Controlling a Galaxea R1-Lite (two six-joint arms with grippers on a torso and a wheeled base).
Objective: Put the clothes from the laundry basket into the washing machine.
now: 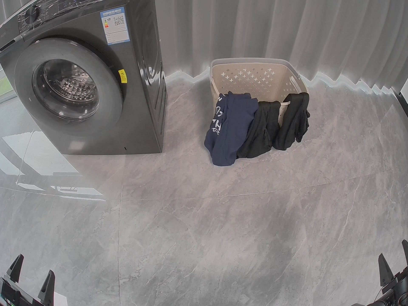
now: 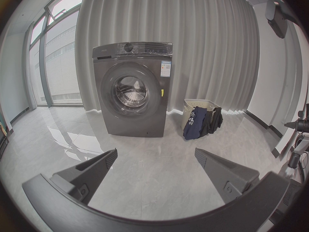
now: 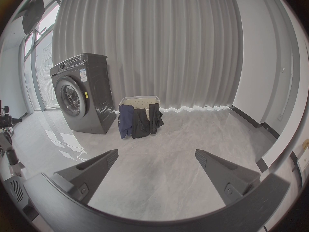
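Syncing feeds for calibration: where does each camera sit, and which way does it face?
Head view: robot's head, looking down at washing machine and laundry basket; left gripper and right gripper at bottom corners.
Left wrist view: left wrist, facing the machine's door between its open fingers.
Right wrist view: right wrist, facing the basket and curtain between its open fingers.
Shared: all three show the clothes draped over the basket's rim.
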